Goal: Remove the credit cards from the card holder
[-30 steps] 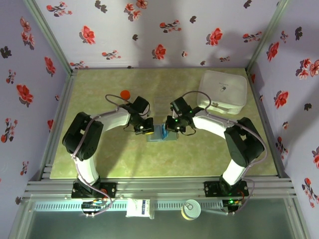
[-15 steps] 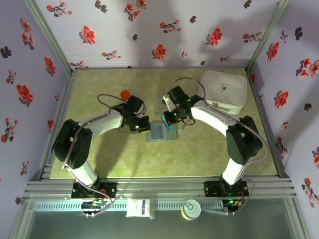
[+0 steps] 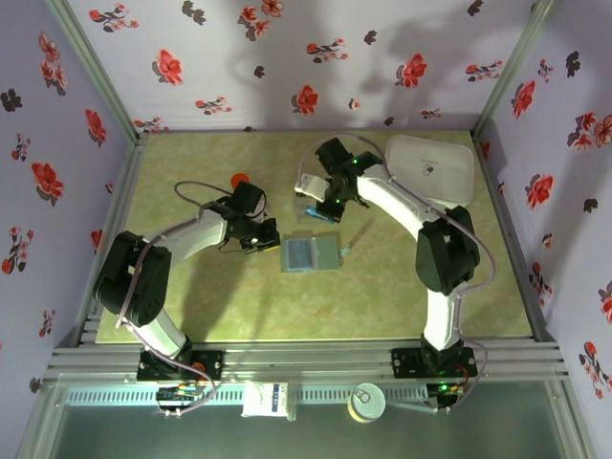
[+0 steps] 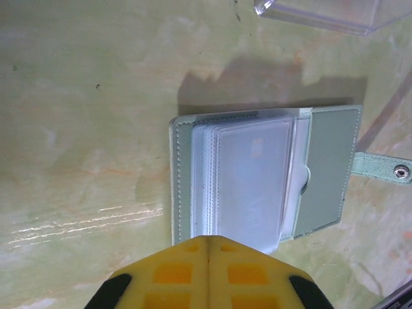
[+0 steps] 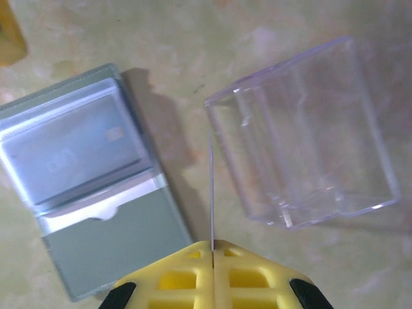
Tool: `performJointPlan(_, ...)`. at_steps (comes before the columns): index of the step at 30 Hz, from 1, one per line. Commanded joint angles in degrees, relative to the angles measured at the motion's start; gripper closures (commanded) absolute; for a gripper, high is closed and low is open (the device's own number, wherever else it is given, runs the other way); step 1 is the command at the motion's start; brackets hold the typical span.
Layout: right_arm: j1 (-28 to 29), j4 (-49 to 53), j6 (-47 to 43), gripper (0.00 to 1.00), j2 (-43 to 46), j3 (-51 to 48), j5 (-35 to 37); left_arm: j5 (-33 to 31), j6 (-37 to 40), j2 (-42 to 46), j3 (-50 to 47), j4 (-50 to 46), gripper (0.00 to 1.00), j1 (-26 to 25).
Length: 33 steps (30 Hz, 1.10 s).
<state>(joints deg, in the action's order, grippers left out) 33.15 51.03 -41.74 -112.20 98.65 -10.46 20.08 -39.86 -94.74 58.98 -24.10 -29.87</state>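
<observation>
While the grey-green folding card holder [image 4: 257,174] is lying open, the right gripper [image 5: 212,244] is pinching a thin blue credit card [image 5: 211,193] edge-on; the left gripper [image 4: 207,239] is sitting closed, empty.

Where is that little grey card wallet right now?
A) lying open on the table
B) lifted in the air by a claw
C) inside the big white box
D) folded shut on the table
A: the card holder lies spread open on the table, clear sleeves facing up, while the right gripper is shut on a thin credit card seen edge-on.
</observation>
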Motion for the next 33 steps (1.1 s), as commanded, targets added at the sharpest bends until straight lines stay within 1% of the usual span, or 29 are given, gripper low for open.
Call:
performJointPlan(1,-1.5,9.1,-7.9,1.00,-4.7,7.6,-1.0,-0.4,2.1,-0.6,1.4,-1.8,0.97,0.8)
performJointPlan(5,-2.7,13.9,-10.3,1.00,-10.7,17.2,-3.0,-0.4,2.3,-0.5,2.0,-2.4,0.97,1.7)
performJointPlan(11,-3.1,21.1,-13.4,1.00,-19.4,31.4,-4.2,-0.1,2.6,-0.8,2.1,-2.9,0.97,2.9)
performJointPlan(14,-3.1,22.4,-14.2,1.00,-22.4,35.5,-4.1,-0.1,2.6,-1.0,1.9,-2.7,0.97,3.4)
performJointPlan(17,-3.2,23.4,-15.5,1.00,-24.5,38.1,-4.8,0.1,2.5,-1.5,1.8,-2.3,0.97,3.7)
performJointPlan(25,-3.0,25.8,-17.7,1.00,-27.4,39.0,-7.5,1.1,2.9,-3.9,3.5,-2.6,0.97,3.9)
performJointPlan(33,-2.8,29.7,-17.9,1.00,-29.1,39.5,-9.9,1.4,2.9,-4.2,3.6,-2.7,0.97,4.0)
